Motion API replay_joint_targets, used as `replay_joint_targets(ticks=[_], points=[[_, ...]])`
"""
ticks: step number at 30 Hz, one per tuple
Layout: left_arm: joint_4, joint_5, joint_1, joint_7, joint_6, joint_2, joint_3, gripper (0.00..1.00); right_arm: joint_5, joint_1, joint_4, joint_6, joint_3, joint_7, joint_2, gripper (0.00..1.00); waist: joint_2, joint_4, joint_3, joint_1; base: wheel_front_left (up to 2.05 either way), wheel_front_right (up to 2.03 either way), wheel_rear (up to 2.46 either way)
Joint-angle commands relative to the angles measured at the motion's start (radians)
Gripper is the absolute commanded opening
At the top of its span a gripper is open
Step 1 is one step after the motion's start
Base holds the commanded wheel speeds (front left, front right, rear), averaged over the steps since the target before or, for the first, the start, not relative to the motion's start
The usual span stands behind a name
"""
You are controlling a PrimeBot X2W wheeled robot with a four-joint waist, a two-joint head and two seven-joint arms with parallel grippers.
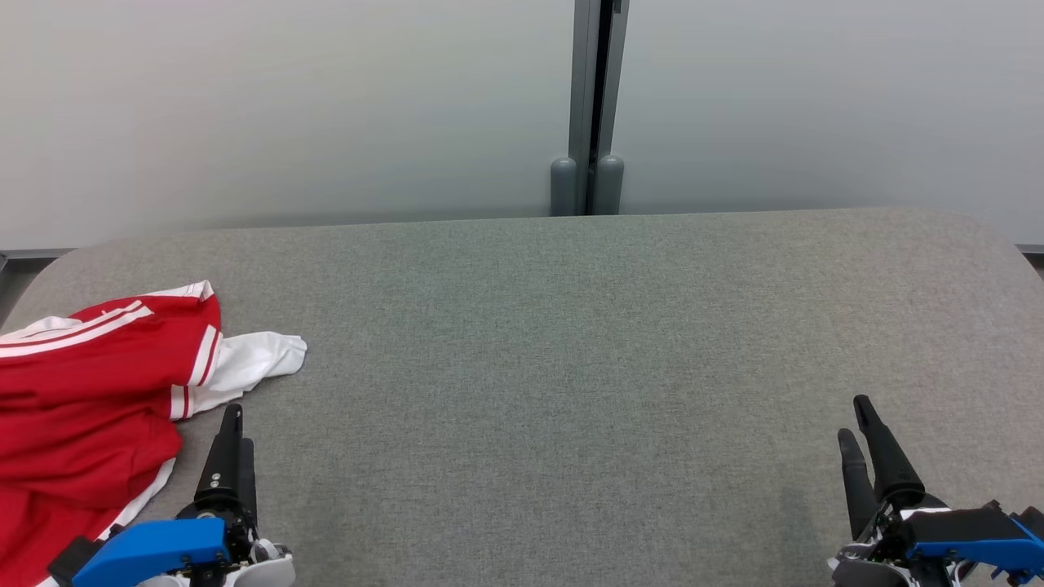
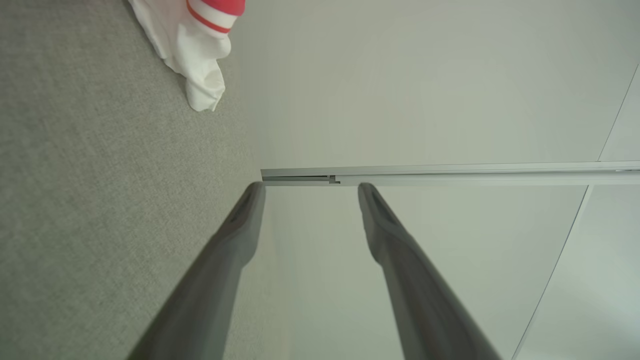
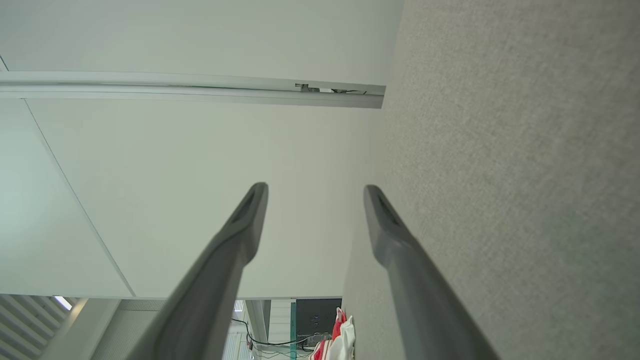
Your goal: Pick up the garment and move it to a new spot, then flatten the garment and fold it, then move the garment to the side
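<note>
Head view shows the garment [image 1: 90, 383] crumpled at the left edge of the table [image 1: 571, 367], left gripper [image 1: 236, 424] and right gripper [image 1: 854, 420] both spread and empty, so apparently no step is done yet.

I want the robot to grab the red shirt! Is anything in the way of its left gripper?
Nothing visible is. The left gripper is open and sits right beside the red and white garment, with just a strip of grey table between them. Nothing visible blocks the way to the middle of the table either.

The garment [image 1: 90, 391] runs off the head view's left edge.
</note>
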Motion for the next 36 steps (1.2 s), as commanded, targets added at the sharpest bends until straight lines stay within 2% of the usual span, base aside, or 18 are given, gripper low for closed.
replay_joint_targets(ticks=[1,14,36], points=[[-0.024,0.032,-0.016,-0.014,0.008,0.007,-0.007,1.0,-0.037,-0.02,-0.017,0.001,0.002,-0.012,-0.005,1.0,-0.0001,0.0,0.0,0.0,0.0,0.0,0.0],[-0.038,0.292,-0.009,-0.071,0.061,0.017,-0.083,1.0,-0.335,-0.02,-0.005,0.001,0.006,-0.069,-0.006,1.0,-0.0001,0.003,-0.002,0.0,0.0,0.0,0.0],[-0.025,0.63,-0.007,-0.147,0.124,0.051,-0.187,1.0,-0.706,-0.013,-0.018,0.002,0.022,-0.145,-0.008,1.0,-0.0001,0.009,-0.003,0.0,0.0,0.0,0.0]])
